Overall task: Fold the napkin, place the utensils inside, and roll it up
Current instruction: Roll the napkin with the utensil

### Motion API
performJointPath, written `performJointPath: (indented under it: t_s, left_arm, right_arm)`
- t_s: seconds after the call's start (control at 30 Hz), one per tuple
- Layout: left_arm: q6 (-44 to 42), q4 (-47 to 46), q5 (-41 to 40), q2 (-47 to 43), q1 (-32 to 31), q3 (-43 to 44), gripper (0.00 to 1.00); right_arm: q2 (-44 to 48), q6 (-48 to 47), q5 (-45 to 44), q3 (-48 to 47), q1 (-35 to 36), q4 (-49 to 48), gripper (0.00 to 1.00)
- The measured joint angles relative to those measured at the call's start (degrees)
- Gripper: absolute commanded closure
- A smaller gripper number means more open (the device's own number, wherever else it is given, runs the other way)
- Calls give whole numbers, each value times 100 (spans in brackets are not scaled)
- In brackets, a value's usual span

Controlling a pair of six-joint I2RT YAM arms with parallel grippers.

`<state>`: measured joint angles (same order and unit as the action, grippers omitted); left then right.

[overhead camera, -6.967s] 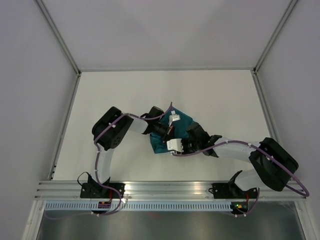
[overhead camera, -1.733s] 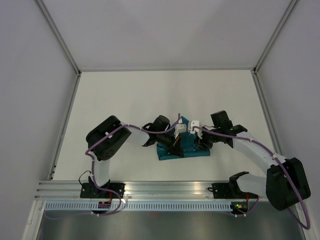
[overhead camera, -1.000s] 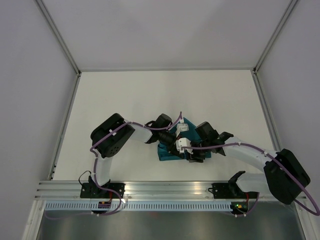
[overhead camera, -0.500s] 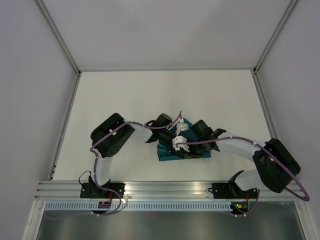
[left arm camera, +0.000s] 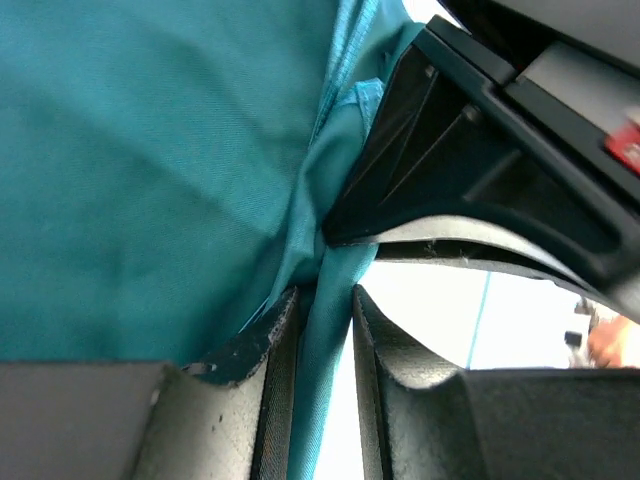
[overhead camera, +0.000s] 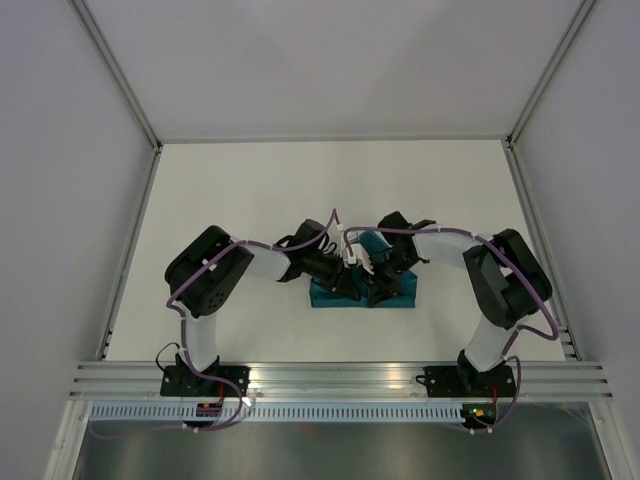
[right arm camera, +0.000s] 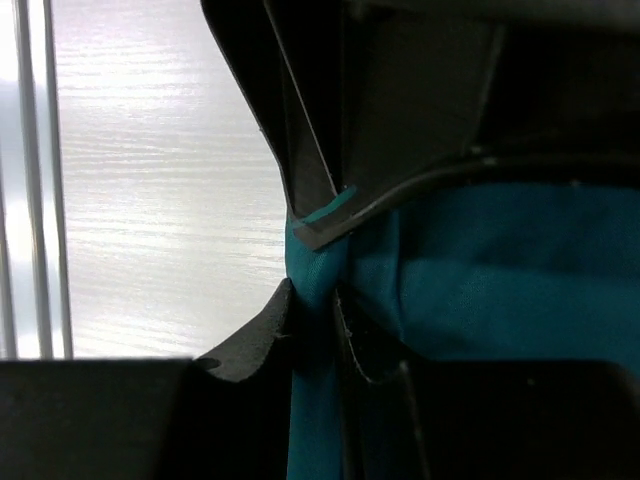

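One teal soft cloth napkin [overhead camera: 400,293]. Two black two-finger grippers: left gripper [left arm camera: 325,300], right gripper [right arm camera: 315,295]. One white flat table [overhead camera: 250,190].

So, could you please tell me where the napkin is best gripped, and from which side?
Probably the thin raised fold of the napkin, pinched from above. The bundle itself lies wide and flat, while that ridge stands up narrow enough to pinch, as the right tool does.

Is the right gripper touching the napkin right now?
Touching. Right wrist view: a napkin fold sits pinched between the fingers of the right gripper.
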<state>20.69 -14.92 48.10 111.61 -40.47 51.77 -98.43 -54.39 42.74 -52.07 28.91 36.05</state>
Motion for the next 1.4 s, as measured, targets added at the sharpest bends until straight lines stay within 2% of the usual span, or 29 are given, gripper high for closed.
performJointPath:
  t_s: [0.13, 0.27, 0.53, 0.63, 0.77, 0.93, 1.1, 1.27, 1.4]
  left_arm:
    - [409, -157, -417, -258, 92, -188, 67]
    - [494, -247, -1281, -761, 225, -522, 65]
    - [-33, -940, -2885, -2389, 214, -1099, 64]
    - [-754, -1222, -3709, -2916, -286, -1545, 61]
    - [-1860, -1788, -4837, -3193, -1368, -2127, 59]
    - [-2782, -2203, -5665, -3259, -2175, -2699, 57]
    - [-3506, -2448, -6111, -3012, -2909, -2780, 54]
    - [-4116, -2420, -6188, -2205, -3593, -2540, 54]
    - [-4498, -2461, -6293, -1687, -3908, -2291, 53]
  right_arm:
    - [-662, -317, 463, -588, -280, 697, 98]
    - [-1191, -496, 844, -1010, -487, 1300, 99]
    - [-2022, -435, 1145, -1464, -603, 2590, 99]
    - [-2214, -376, 1141, -1521, -603, 2894, 99]
    - [-2337, -229, 1106, -1537, -603, 3082, 99]
    - [-2347, -90, 1062, -1537, -599, 3097, 100]
    - [-2347, -13, 1036, -1534, -601, 3095, 100]
    - [-2347, 66, 1036, -1499, -627, 3082, 100]
    - [-2341, 96, 1040, -1436, -638, 3082, 100]
